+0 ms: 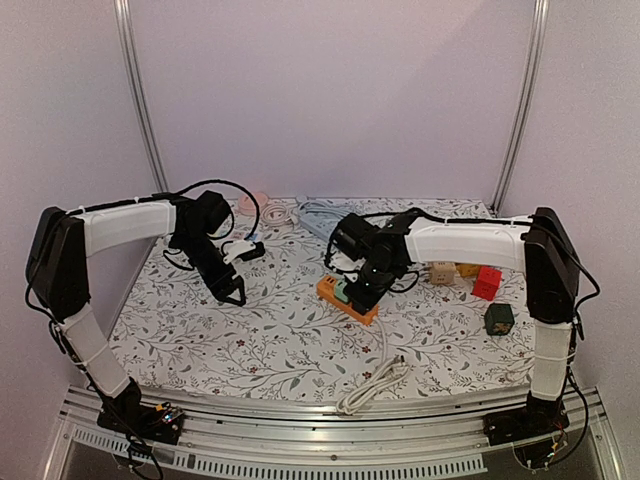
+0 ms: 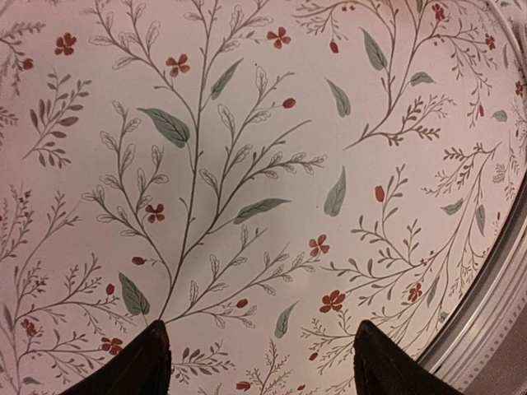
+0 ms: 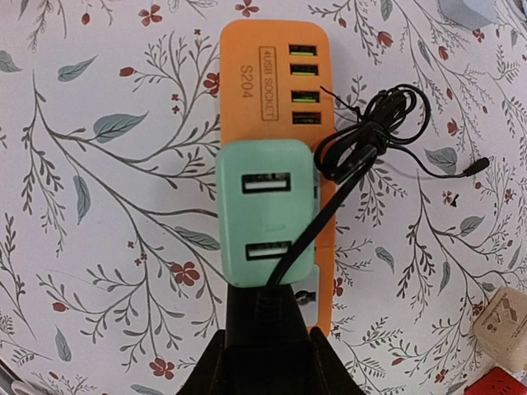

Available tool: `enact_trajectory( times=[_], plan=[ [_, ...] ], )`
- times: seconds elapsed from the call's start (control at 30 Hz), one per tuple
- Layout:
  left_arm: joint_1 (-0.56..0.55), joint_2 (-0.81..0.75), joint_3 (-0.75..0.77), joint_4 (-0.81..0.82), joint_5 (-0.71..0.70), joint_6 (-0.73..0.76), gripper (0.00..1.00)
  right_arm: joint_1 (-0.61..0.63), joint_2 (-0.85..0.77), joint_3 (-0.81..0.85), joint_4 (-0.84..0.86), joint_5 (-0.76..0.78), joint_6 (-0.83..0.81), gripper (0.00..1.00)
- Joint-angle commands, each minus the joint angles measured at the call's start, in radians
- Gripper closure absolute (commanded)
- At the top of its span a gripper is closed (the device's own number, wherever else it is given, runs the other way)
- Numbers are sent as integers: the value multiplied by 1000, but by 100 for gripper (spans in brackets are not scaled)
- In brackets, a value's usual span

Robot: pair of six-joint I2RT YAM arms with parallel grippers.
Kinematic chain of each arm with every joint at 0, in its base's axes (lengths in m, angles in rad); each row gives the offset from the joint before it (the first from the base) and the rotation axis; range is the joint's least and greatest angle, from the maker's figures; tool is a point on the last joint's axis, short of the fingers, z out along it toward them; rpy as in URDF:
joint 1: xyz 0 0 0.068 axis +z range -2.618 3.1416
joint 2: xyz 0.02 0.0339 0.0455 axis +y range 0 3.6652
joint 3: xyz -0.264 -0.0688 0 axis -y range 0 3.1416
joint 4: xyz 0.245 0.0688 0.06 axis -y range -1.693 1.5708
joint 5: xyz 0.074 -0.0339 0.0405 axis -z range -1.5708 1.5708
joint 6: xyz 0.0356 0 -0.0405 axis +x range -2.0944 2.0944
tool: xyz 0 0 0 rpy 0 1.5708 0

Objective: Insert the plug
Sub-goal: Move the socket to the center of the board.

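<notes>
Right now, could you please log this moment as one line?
left hand: open, empty | right hand: shut on black plug | green adapter: on orange socket strip | insertion: cannot tell

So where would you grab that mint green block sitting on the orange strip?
Pinch the mint green block across its two long flat sides, coming straight down from above: they are parallel and raised above the orange strip. The black cable crosses one corner, so stay clear.

Lab test cell: plain walls, aluminium rails (image 1: 330,412), floral tabletop (image 1: 280,330).

Right pincer (image 1: 358,287) — black plug (image 1: 344,291) at strip (image 1: 329,291)
</notes>
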Motion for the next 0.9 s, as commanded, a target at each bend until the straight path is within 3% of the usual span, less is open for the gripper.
enact_trajectory(
  times=[0.0, 0.33, 0.63, 0.87],
  plan=[
    [1, 9, 17, 10, -5, 11, 25, -9, 75, -27, -45, 180, 76, 100],
    [1, 11, 19, 13, -20, 19, 25, -119, 128, -18, -50, 236, 183, 100],
    [1, 15, 35, 14, -18, 17, 25, -289, 161, 65, 24, 64, 134, 100],
    [2, 4, 34, 12, -26, 20, 25, -394, 234, 128, 58, 14, 144, 100]
  ],
)
